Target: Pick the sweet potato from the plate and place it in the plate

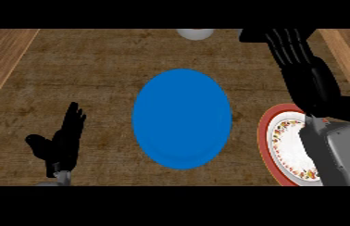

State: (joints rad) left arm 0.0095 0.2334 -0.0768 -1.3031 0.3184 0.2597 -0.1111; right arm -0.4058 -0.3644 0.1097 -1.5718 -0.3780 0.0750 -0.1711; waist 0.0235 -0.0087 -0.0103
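Soft, even light is falling across the brown wood-grain surface [103, 81], leaving it moderately dim with no hard-edged shadows anywhere. The large plain blue oval plate [181, 118] is showing flat, saturated colour with only a faint darker band curving along its lower rim, and no glare is appearing on it. The white plate with a red rim and floral border [287, 146] is looking brightest, its centre reading almost pure white. The black left hand [61, 139] and the black right hand [301, 67] are reading as near-silhouettes, their surface detail barely showing. Round plates are appearing stretched taller than wide, suggesting vertical distortion
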